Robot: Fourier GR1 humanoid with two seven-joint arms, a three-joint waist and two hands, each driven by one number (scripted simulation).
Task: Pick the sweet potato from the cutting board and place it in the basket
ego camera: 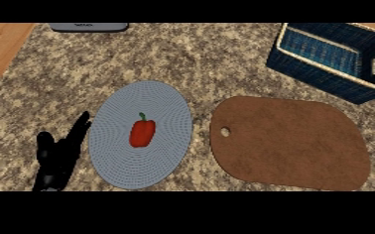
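The brown cutting board [293, 144] is lying bare on the bench [183, 59], with no sweet potato showing on it. The blue basket [322, 54] is sitting at the far right, and I cannot tell if the sweet potato is lying inside. The left robot hand [58, 156] is resting spread, holding nothing, beside a grey plate [117, 144] carrying a red pepper [142, 132]. The other robot hand is not showing.
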